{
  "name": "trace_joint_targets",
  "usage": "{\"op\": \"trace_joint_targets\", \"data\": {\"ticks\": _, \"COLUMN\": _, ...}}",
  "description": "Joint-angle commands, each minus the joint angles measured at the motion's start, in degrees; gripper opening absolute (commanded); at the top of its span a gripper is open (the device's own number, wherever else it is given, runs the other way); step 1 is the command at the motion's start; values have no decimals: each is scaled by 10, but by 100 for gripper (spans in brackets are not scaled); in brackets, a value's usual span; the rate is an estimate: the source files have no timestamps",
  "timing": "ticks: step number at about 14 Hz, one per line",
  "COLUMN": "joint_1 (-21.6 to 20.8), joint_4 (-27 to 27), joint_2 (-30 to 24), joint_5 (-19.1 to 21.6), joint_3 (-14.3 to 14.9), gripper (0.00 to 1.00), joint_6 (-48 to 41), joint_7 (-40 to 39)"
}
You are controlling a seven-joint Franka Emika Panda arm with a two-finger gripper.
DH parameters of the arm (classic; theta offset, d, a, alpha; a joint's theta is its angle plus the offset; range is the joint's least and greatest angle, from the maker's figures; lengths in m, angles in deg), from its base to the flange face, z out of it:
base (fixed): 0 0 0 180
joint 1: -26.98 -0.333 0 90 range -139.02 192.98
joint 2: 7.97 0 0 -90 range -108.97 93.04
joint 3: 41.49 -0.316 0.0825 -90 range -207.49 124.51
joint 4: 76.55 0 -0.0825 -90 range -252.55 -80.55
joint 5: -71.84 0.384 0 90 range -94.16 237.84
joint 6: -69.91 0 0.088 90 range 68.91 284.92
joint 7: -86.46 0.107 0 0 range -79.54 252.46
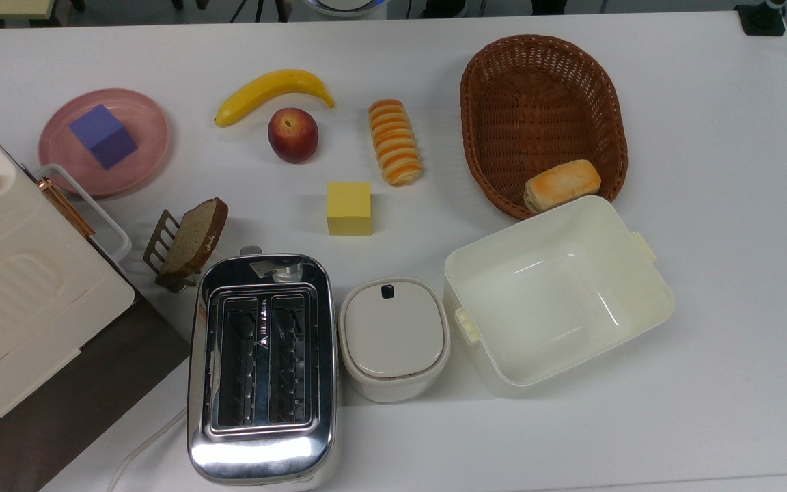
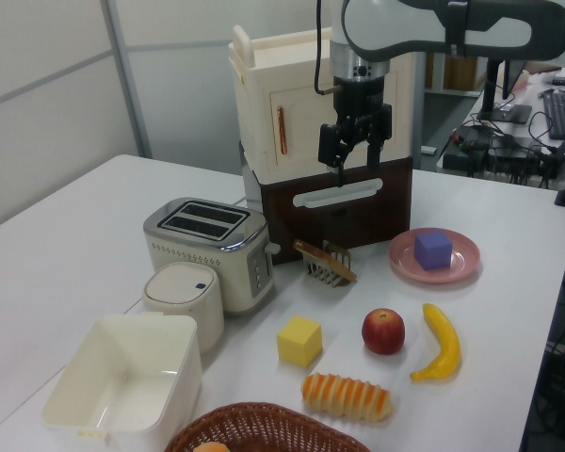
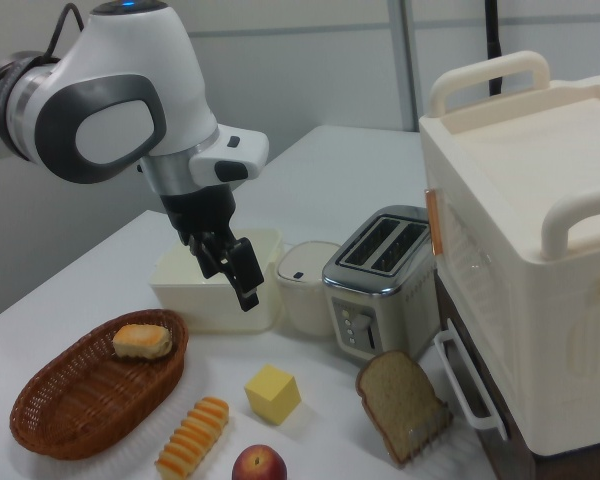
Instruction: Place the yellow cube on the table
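Yellow cube (image 1: 349,208) rests flat on the table (image 1: 708,102), at 5 o'clock from the peach (image 1: 293,134) in the top view. Gripper (image 2: 355,149) hangs high, fingers apart, empty. Advice: keep clear; placement appears complete.

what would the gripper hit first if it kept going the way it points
Probably bare table beside the yellow cube. The gripper hangs high, pointing down, with nothing under it, though depth is unclear.
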Motion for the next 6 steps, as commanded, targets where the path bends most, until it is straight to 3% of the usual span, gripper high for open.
{"op": "trace_joint_targets", "data": {"ticks": 1, "joint_1": -2, "joint_4": -10, "joint_2": -4, "joint_5": 11, "joint_3": -12, "gripper": 100, "joint_6": 1, "joint_7": -14}}
{"op": "trace_joint_targets", "data": {"ticks": 6, "joint_1": -3, "joint_4": -14, "joint_2": -3, "joint_5": 11, "joint_3": -12, "gripper": 100, "joint_6": 1, "joint_7": -17}}
